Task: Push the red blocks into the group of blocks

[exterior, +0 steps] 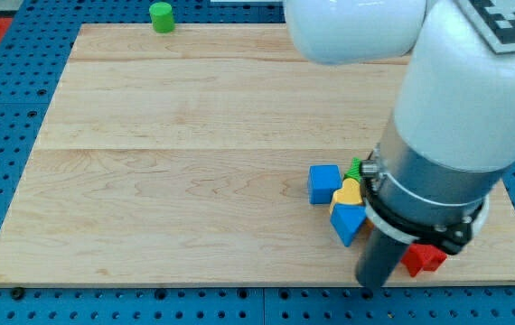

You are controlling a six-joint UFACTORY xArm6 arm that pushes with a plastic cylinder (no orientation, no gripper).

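Wooden board; cluster at lower right: blue cube, yellow block, blue wedge-like block, green bit peeking behind. Red block just right of rod, near cluster, not mid-push toward it. My tip w/ no claw, holds nothing. Arm hides cluster's right side; other red blocks unseen. Green cylinder far top-left.

A pale wooden board is set on a blue perforated table. Shown are a green cylinder, a blue cube, a yellow block, a blue triangular block, a red block, and, largely hidden, what is perhaps a second green block. The arm is white and grey, the rod dark.
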